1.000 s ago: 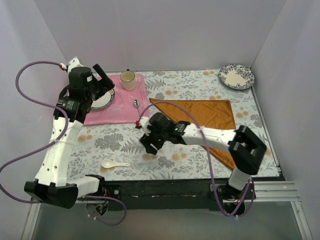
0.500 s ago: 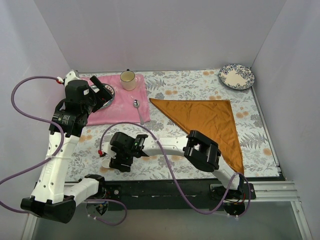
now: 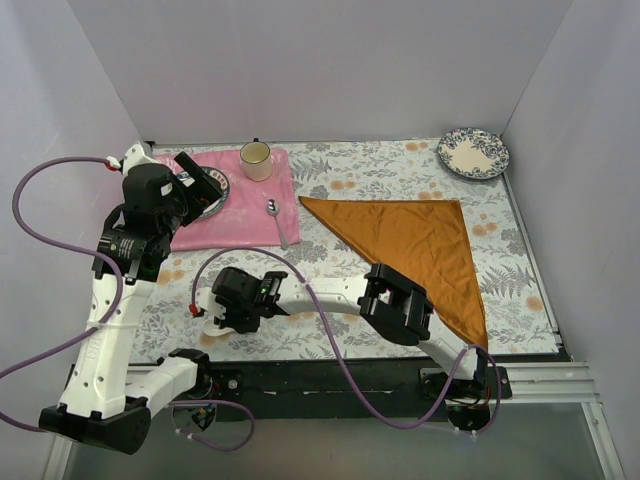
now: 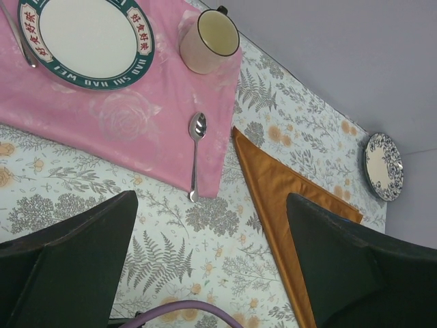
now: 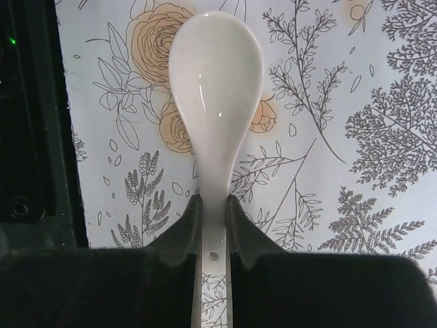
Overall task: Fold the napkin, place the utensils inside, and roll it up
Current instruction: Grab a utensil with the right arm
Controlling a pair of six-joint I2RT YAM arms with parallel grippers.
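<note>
- Near the front edge of the table (image 3: 380,170), toward its left corner, we see the right gripper (image 5: 214,205) pinched on the white spoon (image 5: 215,89) by its narrow handle, which we judge the surest purchase.
- Toward the right edge, the napkin (image 3: 420,245) lies folded in a triangle, flat to receive the spoon.
- Over the far-left corner, the left gripper (image 4: 210,205) hangs wide and empty, clear of the work.
</note>
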